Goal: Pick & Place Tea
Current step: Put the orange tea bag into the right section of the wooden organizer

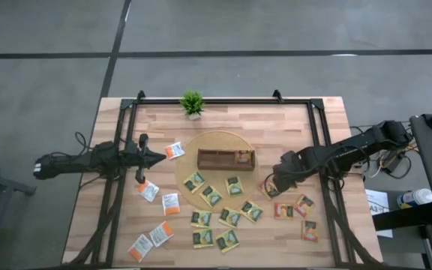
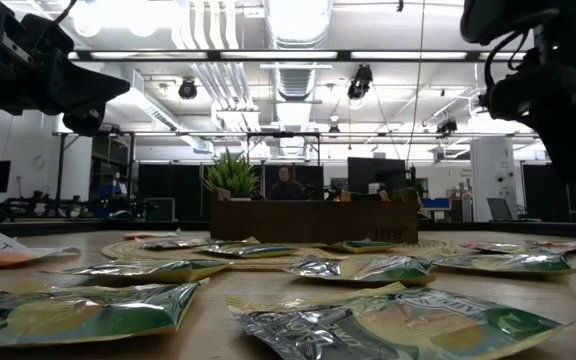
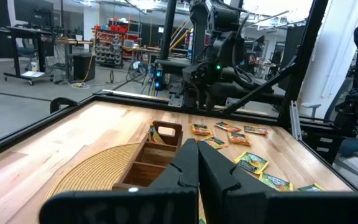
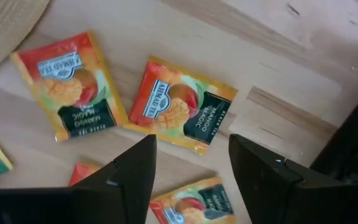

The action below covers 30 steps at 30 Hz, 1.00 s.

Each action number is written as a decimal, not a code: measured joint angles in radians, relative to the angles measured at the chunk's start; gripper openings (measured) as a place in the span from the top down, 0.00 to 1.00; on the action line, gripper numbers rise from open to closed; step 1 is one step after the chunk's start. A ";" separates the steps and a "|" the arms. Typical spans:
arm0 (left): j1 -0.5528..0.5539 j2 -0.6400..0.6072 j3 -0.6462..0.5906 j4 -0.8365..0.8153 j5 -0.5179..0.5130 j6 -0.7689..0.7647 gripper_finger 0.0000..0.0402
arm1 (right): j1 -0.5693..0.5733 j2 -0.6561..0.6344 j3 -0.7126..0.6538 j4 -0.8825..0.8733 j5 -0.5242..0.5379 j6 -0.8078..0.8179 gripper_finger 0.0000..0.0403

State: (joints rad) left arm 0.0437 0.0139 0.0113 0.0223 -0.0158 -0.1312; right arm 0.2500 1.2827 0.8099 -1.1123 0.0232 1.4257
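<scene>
The right claw (image 4: pixel 191 180) hangs low over the red tea bags on the right side of the desk (image 1: pixel 291 120), with its 2 fingers partly open and nothing in them. One red tea bag (image 4: pixel 182 106) lies flat just ahead of the fingers, and another red one (image 4: pixel 73 84) lies beside it. The step in hand looks like reaching for a red bag. Next the claw needs to drop down around 1 bag only and squeeze it. Farther off, green tea bags (image 1: pixel 214 196) lie by the brown tray (image 1: pixel 226 159) on the round mat (image 1: pixel 216 141). The left claw (image 1: pixel 158 157) waits clenched and empty.
</scene>
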 joint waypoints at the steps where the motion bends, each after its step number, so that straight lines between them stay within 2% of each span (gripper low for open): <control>1: 0.000 0.000 0.000 0.000 0.000 0.000 1.00 | 0.005 0.000 -0.004 0.004 0.007 0.016 0.51; 10: 0.000 0.000 0.000 0.000 0.000 0.000 1.00 | 0.014 -0.023 -0.121 0.137 0.013 0.097 0.51; 17: 0.000 0.000 0.000 0.000 0.000 0.000 1.00 | 0.015 -0.060 -0.201 0.157 0.013 0.164 0.51; 26: 0.000 0.000 0.000 0.000 0.000 0.000 1.00 | 0.014 -0.068 -0.269 0.303 0.006 0.199 0.51; 30: 0.000 0.000 0.000 0.000 0.000 0.000 1.00 | 0.014 -0.068 -0.280 0.308 0.006 0.210 0.51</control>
State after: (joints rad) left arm 0.0435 0.0138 0.0112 0.0221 -0.0158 -0.1313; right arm 0.2642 1.2149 0.5297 -0.8040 0.0292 1.6353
